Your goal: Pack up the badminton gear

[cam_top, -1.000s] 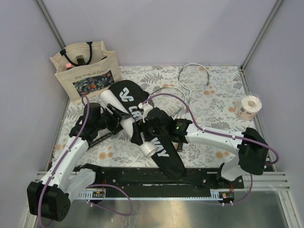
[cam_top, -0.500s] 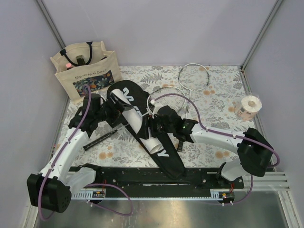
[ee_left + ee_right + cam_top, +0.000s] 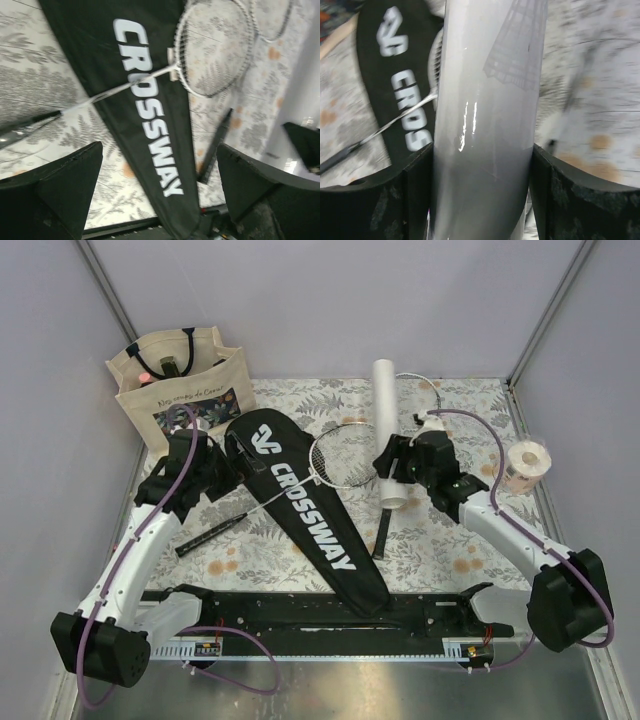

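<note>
The black cover lettered "CROSSWAY" lies flat and diagonal on the table, and also shows in the left wrist view. One white-framed racket lies with its head at the cover's right edge and its thin shaft crossing the cover to a dark handle. The second racket lies at the back right, partly behind the tube. My right gripper is shut on the long white tube, holding it tilted above the table; the tube fills the right wrist view between the fingers. My left gripper is open and empty above the cover's upper left.
A beige tote bag with floral print stands at the back left. A pale tape roll sits at the right edge. The second racket's dark handle lies right of the cover. The black rail runs along the near edge.
My right gripper has carried the tube off the cover, to the back right. My left gripper has drawn back to the left, empty. The cover now lies uncovered.
</note>
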Tool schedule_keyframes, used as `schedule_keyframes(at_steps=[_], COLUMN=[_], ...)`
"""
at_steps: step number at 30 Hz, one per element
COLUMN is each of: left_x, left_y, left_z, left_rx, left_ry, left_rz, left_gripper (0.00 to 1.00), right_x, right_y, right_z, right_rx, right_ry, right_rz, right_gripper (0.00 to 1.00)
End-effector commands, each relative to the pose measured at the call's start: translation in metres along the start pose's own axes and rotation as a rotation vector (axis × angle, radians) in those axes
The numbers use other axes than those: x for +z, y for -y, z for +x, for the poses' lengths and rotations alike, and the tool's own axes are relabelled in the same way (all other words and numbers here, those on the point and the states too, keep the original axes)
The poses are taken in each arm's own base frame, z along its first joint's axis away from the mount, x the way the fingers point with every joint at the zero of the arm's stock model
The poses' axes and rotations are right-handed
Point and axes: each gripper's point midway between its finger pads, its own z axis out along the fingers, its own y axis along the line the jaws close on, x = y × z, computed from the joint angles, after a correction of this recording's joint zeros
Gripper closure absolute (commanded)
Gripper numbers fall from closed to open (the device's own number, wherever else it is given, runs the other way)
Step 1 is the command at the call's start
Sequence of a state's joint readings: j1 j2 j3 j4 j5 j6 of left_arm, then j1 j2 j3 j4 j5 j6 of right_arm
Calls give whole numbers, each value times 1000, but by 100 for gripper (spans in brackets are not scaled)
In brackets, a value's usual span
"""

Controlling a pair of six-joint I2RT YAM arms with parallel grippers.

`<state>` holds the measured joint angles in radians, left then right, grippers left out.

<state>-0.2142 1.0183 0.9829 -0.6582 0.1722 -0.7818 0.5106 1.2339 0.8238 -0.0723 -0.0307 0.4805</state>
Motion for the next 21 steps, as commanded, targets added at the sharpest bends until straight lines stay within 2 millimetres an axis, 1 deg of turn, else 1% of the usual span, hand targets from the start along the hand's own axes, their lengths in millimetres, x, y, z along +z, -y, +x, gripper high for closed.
schedule_keyframes(at_steps=[1, 4, 7, 8, 11, 16, 21], left_x=[1, -2, -4, -4, -6, -6, -5], left_y=[-40, -37, -44, -47, -52, -50, -50], left_z=[-15, -15, -15, -16, -15, -16, -15], left_rx=[114, 141, 161, 163, 162, 162, 166], left_ry=[92, 83, 91, 98, 111, 110, 107], left_rz=[-187, -178, -198, -212, -227, -221, -223], left_gripper=[1, 1, 1, 1, 1, 1, 1], right_x=[-7, -7, -2, 1, 13, 22, 22], right_y=[77, 122, 158, 171, 200, 240, 265], right_z=[-52, -69, -78, -78, -78, -69, -68], right_rx=[-80, -96, -83, -81, -95, -97, -135], right_ry=[119, 135, 119, 100, 38, -73, -119], right_rz=[275, 431, 528, 562, 636, 733, 808], right_gripper=[29, 27, 26, 26, 24, 23, 21])
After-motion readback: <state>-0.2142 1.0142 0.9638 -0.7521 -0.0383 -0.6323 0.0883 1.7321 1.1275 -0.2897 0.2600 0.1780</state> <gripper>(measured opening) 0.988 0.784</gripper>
